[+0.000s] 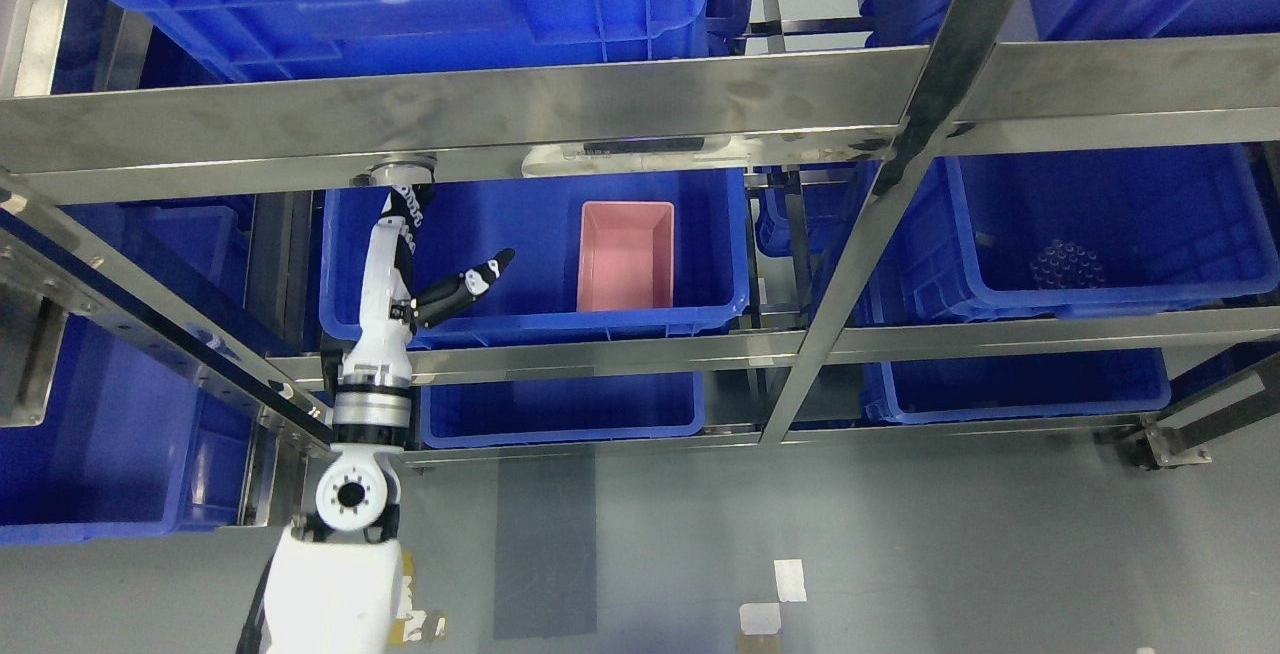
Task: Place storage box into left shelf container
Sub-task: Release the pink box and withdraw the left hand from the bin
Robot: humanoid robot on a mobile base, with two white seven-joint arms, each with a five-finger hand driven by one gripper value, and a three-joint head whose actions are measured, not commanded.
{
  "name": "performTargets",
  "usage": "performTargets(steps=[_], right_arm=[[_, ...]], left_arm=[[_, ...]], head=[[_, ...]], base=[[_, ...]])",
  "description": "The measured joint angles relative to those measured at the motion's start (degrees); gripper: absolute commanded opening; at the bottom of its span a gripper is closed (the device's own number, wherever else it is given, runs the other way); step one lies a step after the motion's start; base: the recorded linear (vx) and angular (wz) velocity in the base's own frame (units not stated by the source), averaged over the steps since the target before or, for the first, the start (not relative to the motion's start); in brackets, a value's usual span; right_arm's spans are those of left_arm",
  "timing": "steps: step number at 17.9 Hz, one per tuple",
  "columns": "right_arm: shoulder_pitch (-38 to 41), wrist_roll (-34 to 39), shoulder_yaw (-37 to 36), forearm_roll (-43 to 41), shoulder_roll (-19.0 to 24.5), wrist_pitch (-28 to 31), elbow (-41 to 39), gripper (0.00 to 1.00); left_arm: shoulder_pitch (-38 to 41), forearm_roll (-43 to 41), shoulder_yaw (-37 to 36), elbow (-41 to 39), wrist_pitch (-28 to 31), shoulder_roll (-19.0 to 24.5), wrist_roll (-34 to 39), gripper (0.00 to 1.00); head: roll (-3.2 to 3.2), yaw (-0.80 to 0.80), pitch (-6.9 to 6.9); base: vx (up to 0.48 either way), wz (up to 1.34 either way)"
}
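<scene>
Fingers (400, 219) spread, holding nothing; left hand (395, 264) hangs over bin (520, 319) beside the seated pink box (627, 256). Withdraw straight, clearing the rail (450, 144).

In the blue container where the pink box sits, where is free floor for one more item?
Inside the blue container, bare floor lies between the left hand and the pink box. A narrow strip remains between the box and the right wall. The left end is crowded by the hand, and the steel beam hides the rear part.
</scene>
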Motion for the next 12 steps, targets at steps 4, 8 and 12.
performTargets(steps=[4,8,12], right_arm=[[0.0,-0.18,0.0,0.0,0.0,-0.09,0.0,1.0],[0.0,-0.25,0.0,0.0,0.0,-0.13,0.0,1.0],[0.0,-0.33,0.0,0.0,0.0,-0.15,0.0,1.0]], left_arm=[[3.8,2.29,-0.95,-5.27,-0.81,0.0,1.16,0.99],[6.18,4.28,-1.15,-9.23,0.82,0.0,1.52,1.0],[8.33,5.16,-1.19,-11.88,3.16,0.0,1.58,0.99]], head=[[0.0,0.0,0.0],[0.0,0.0,0.0],[0.0,0.0,0.0]], base=[[0.0,0.0],[0.0,0.0],[0.0,0.0]])
